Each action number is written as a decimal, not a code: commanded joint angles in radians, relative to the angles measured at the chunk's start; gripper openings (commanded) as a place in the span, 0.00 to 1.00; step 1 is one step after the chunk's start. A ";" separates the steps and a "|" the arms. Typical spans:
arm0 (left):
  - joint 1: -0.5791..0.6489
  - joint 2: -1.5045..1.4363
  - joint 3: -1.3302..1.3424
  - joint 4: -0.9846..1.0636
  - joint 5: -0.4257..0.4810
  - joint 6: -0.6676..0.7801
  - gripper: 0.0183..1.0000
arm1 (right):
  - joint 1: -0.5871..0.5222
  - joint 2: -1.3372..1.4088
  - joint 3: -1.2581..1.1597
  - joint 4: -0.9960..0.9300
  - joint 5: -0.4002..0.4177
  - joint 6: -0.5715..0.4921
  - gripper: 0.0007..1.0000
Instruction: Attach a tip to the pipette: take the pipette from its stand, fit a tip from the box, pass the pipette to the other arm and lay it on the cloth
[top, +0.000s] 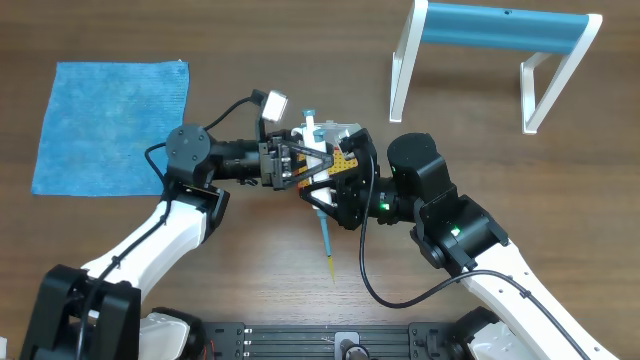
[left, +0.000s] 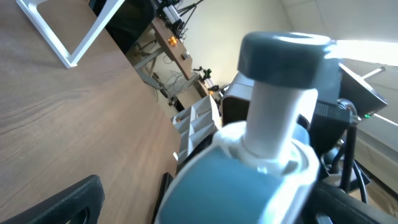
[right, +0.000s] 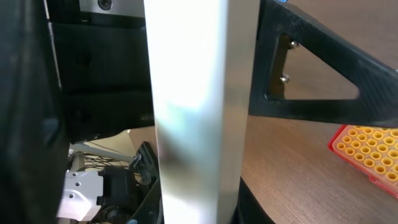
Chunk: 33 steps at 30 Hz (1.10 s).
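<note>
Jaws first. Both grippers are crowding the same spot mid-table, and the left gripper (top: 308, 163) is wide open, while the right gripper (top: 332, 186) is clamped on the pipette and bearing the load.

Sweeping across now. Far left, the blue cloth (top: 110, 125) is lying flat on the wooden table (top: 240, 60), well apart from the action. The left gripper is sitting just left of centre, and its wrist camera is staring straight at the pipette (left: 273, 124), with the grey plunger cap looming over the white stem and blue body. The pipette is sitting between the two grippers, tilted. Its thin shaft is pointing back toward the arm bases, with a yellow tip (top: 331, 268) riding on its end. The orange tip box (right: 367, 149) is sitting just beside the grippers, partly hidden under them from above. The right gripper is pressing in right against the left one. Far right, at the back, the white-and-blue stand (top: 500, 28) is standing well apart from everything.
</note>
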<state>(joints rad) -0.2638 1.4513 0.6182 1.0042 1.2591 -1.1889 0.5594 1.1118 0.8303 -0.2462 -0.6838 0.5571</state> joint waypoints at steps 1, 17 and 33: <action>0.035 0.006 0.027 0.008 0.055 0.020 0.99 | 0.006 -0.006 0.005 0.008 -0.016 0.007 0.08; 0.033 0.006 0.027 0.101 0.053 0.016 0.01 | 0.006 -0.006 0.005 0.009 -0.017 0.012 0.08; 0.241 0.008 0.026 -0.225 -0.060 0.164 0.01 | -0.086 -0.011 0.005 0.085 -0.126 0.008 0.83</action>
<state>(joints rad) -0.0750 1.4548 0.6319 0.8944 1.2972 -1.1435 0.4877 1.1137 0.8257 -0.1902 -0.6960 0.5644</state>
